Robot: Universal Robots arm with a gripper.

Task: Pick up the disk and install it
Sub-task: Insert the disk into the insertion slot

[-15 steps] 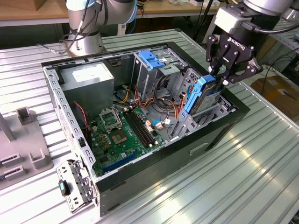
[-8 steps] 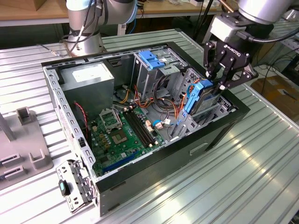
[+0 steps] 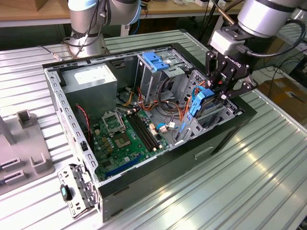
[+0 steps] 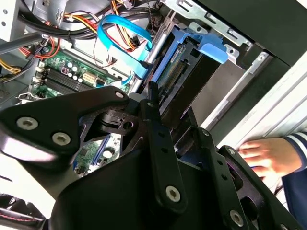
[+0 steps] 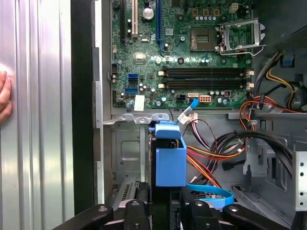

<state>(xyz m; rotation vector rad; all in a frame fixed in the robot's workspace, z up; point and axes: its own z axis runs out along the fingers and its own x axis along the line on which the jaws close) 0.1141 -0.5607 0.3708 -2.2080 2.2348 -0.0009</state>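
The ribbed metal table (image 3: 268, 158) carries an open computer case (image 3: 144, 184), which lies on its side with the motherboard (image 5: 192, 48) facing up. At the end of the case on the exterior view's right is the metal drive bay (image 3: 218, 115). The disk (image 3: 200, 103), in its blue rail frame, stands on edge there, partly down in the bay.

To insert it well, I think the blue rails must be parallel with the bay guides and the push straight, clear of the loose cables (image 5: 206, 160) just beside it.

The arm comes down steeply from the exterior view's upper right. The gripper (image 3: 218, 93) reaches in from above, its fingers (image 5: 194, 213) closed on the two sides of the disk. A person's hand (image 4: 261, 153) rests on the table just outside the case.
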